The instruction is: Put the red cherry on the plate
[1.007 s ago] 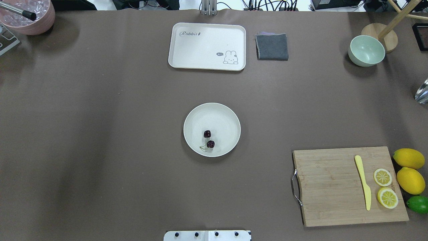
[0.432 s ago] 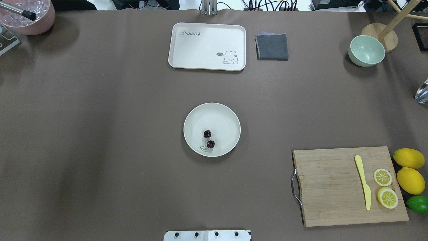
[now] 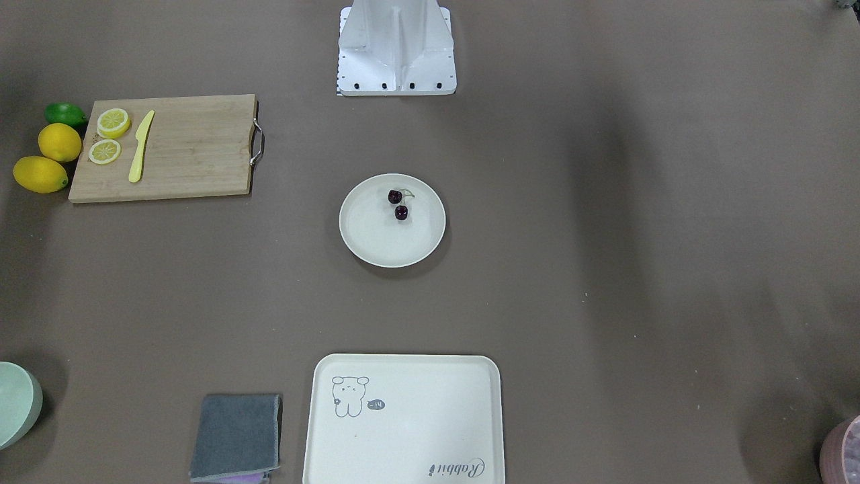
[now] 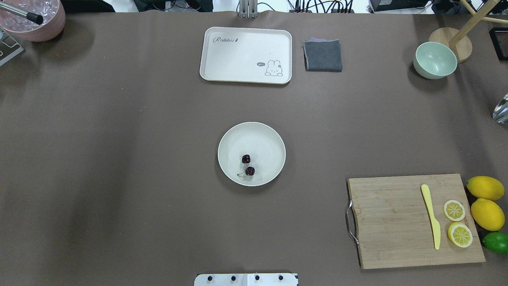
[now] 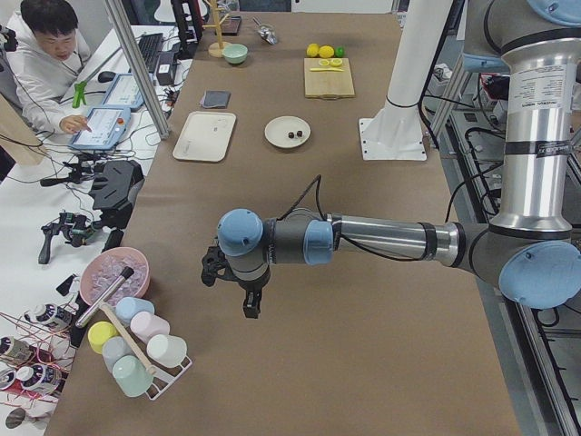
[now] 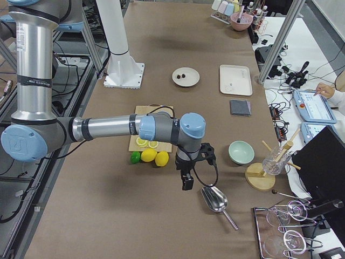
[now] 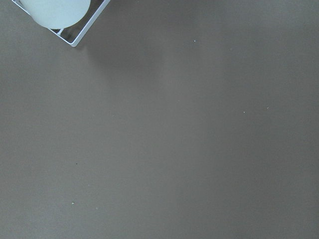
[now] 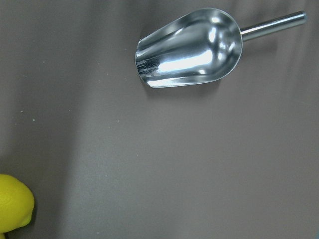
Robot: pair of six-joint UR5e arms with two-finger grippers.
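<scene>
I judge the job done. The red cherry lies inside the plate. In the overhead view its two dark balls sit toward the plate's 6 o'clock, and the thin stem curls out to about 7. It rests on the plate's floor, within the raised rim, which I take to be what keeps such round fruit from rolling off. The plate stands at the centre of the bench, well apart from everything else, so either arm can reach it easily.

Neither arm is over the plate. The left fingers point down over bare bench far out at 9 o'clock from the plate, near the cup rack, whose corner shows in the left wrist view. The right fingers hang far out at 3 o'clock, beyond the lemons and above bare bench beside a metal scoop.

Both sets of fingers show only in the side views, so I cannot tell whether they are released or clenched. I see nothing dangling from either. My guess is that the arms are parked this wide to leave the fixed cameras a clear view of the plate.
</scene>
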